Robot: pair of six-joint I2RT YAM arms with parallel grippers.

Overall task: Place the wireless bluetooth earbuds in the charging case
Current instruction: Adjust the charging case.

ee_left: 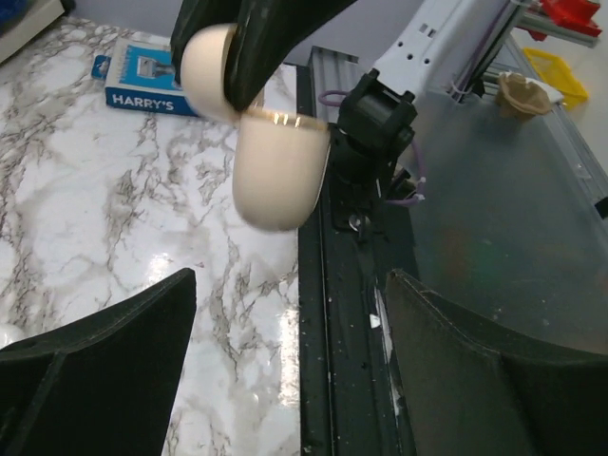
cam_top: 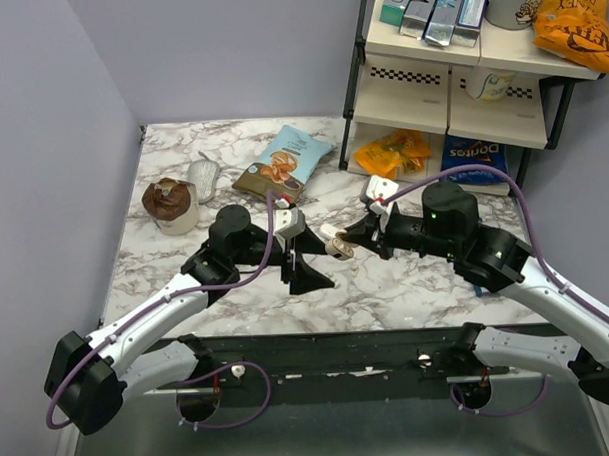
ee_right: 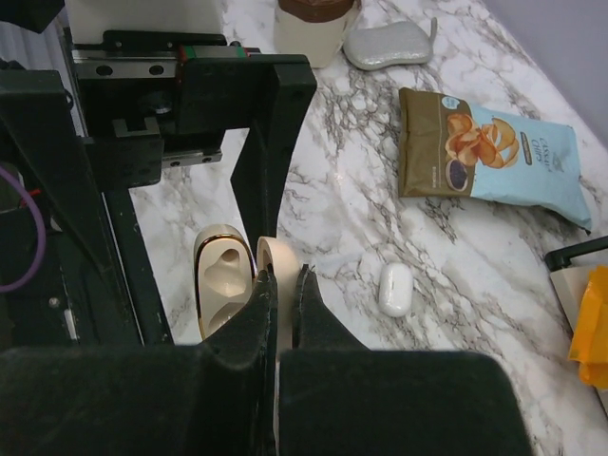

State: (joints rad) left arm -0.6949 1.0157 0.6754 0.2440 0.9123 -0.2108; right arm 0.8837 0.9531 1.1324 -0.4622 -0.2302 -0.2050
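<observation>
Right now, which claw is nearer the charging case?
Right. The right claw is shut on the lid of the charging case; the left claw is open, facing it, close but not touching.

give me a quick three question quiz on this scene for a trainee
1. True or false: the left gripper is shut on the charging case.
2. What holds the charging case? A) the left gripper B) the right gripper C) nothing, it lies loose.
3. Is the charging case open or closed, and what tells you?

Key
1. False: the left gripper is open and empty, below the case.
2. B: the right gripper is shut on one half of the case.
3. Open: its tan inner face with a moulded well shows in the right wrist view.
</observation>
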